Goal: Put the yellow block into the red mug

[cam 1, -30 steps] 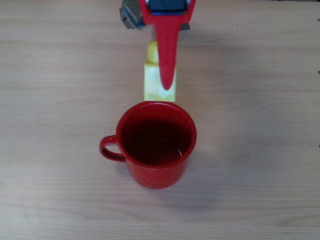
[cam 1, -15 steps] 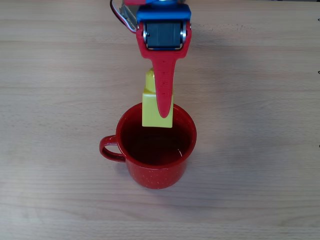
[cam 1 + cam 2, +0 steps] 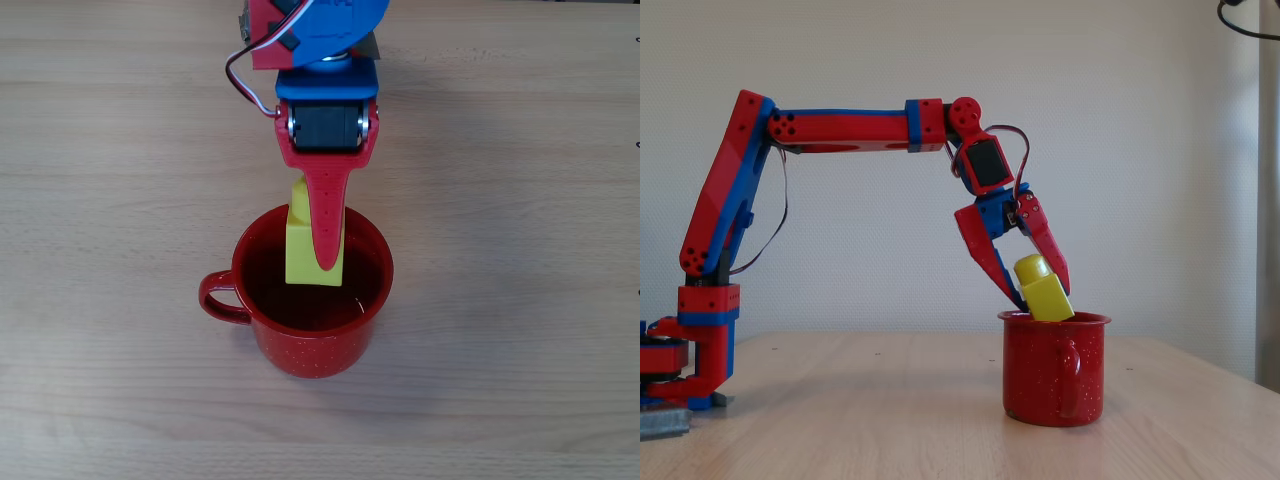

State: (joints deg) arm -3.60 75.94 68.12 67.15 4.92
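The yellow block (image 3: 308, 256) (image 3: 1042, 290) is pinched between the red pointed fingers of my gripper (image 3: 322, 258) (image 3: 1043, 299), which is shut on it. It hangs tilted, stud up, right over the opening of the red mug (image 3: 312, 345) (image 3: 1053, 370). In the fixed view the block's lower corner dips just below the mug's rim. The mug stands upright on the wooden table (image 3: 500, 200), its loop handle (image 3: 218, 298) pointing left in the overhead view. Its dark inside shows around the block.
The red and blue arm (image 3: 850, 126) reaches from its base (image 3: 700, 350) at the left of the fixed view across to the mug. Bare wooden tabletop lies all around the mug.
My gripper has carried the yellow block from beside the mug's far rim to over its opening and lowered it toward the inside. The mug has stayed put.
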